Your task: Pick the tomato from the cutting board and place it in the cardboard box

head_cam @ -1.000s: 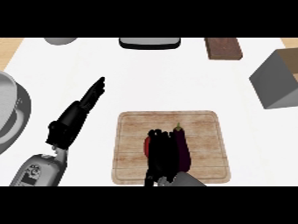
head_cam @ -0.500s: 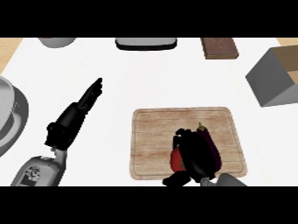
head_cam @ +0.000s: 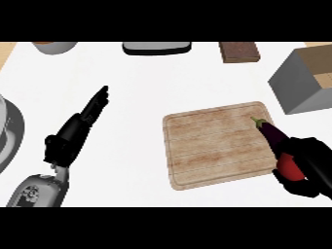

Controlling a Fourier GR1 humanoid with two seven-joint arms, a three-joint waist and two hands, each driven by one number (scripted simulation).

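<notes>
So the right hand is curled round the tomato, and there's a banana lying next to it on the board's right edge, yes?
Not a banana: the head view shows a dark purple eggplant there, at the board's right edge. The rest holds: the right hand is curled round the red tomato.

My right hand sits at the cutting board's right edge, fingers curled round the red tomato. An eggplant lies just beside it on the board. My left hand rests open on the white bench. The cardboard box stands at upper right.
</notes>
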